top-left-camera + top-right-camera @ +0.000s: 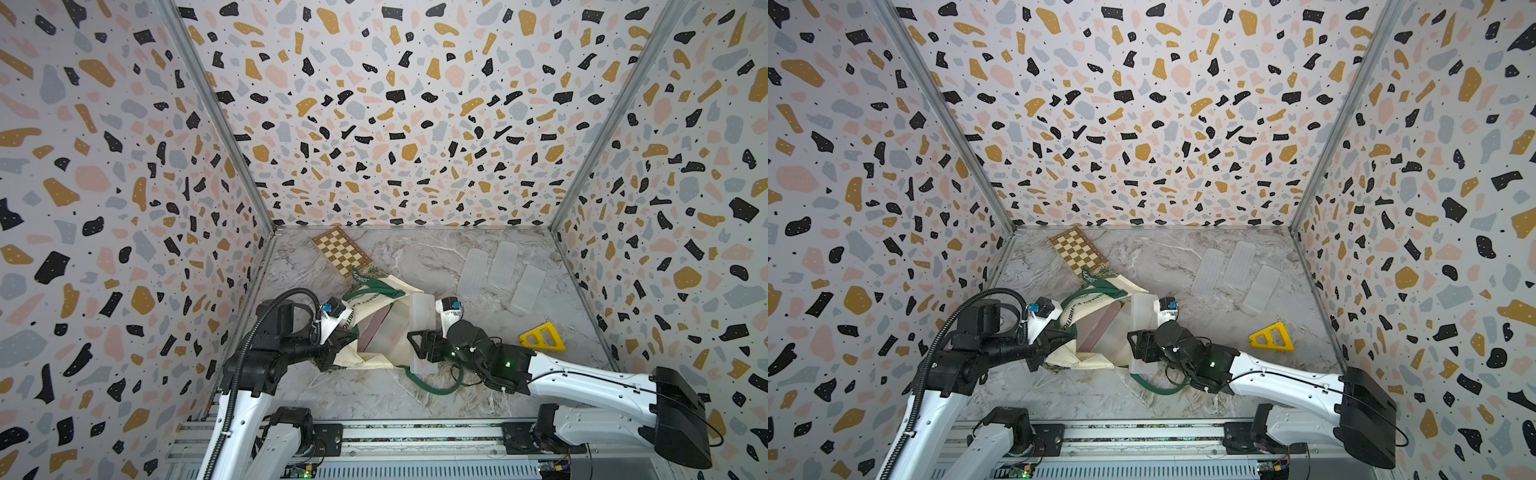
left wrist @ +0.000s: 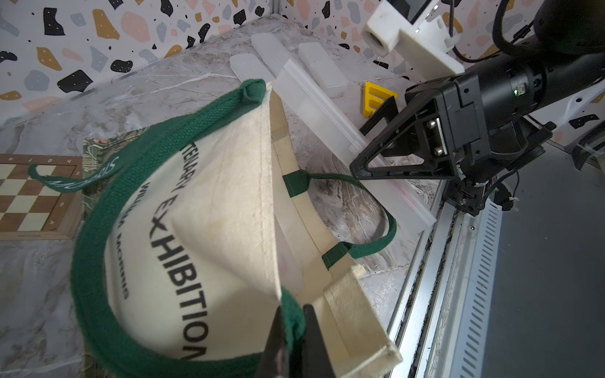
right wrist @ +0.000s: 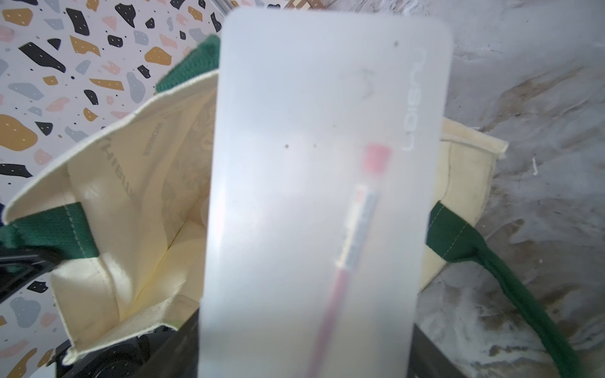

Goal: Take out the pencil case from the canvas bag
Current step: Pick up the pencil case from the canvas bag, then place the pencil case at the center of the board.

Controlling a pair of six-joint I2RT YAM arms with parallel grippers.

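Note:
The canvas bag (image 1: 365,358) (image 1: 1086,360) (image 2: 212,196) (image 3: 131,183) lies on the marble table with its mouth held open. My left gripper (image 1: 334,351) (image 1: 1054,349) (image 2: 293,315) is shut on the bag's green strap at the rim. The pencil case (image 1: 424,316) (image 1: 1144,313) (image 2: 327,121) (image 3: 327,163) is a frosted box with a red pen showing inside. It hangs just outside the bag's mouth. My right gripper (image 1: 420,345) (image 1: 1138,347) (image 2: 370,158) (image 3: 304,355) clamps it across its width.
A chessboard (image 1: 340,251) lies at the back left, beside the bag. Three more frosted cases (image 1: 503,266) lie at the back right, a yellow triangular piece (image 1: 542,337) to the right. A loose green strap (image 1: 436,388) loops across the table in front.

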